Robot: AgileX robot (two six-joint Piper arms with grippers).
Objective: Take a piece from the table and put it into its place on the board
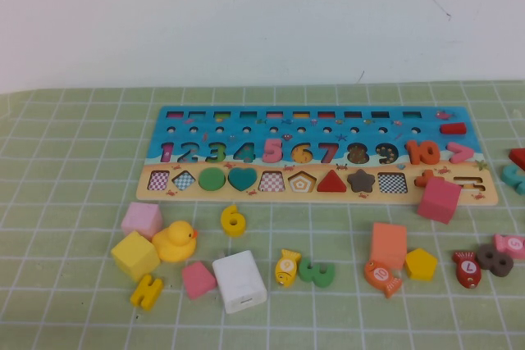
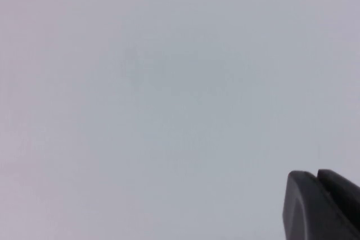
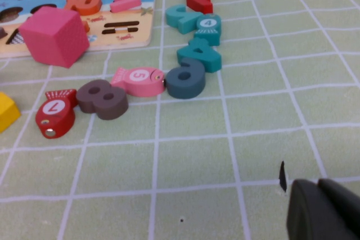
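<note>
The yellow numeral 6 piece (image 1: 234,220) lies flat on the green grid table (image 1: 74,153), just in front of the board (image 1: 176,118), below its green circle and heart. The board's number row holds coloured numerals, with an orange-yellow 6 printed at its slot. Neither arm shows in the high view. My left gripper (image 2: 316,175) is shut and empty, seen only against a blank pale surface. My right gripper (image 3: 316,184) is shut and empty, high over the mat at the right, well clear of the board's right end (image 3: 126,26). The piece is out of both wrist views.
Near the piece lie a yellow duck (image 1: 175,242), pink and yellow cubes, a yellow H (image 1: 147,292), a white block (image 1: 239,281), a fish and a green 3 (image 1: 317,273). A pink cube (image 3: 54,35) leans on the board's right end. Loose numerals and fish (image 3: 138,81) lie at right.
</note>
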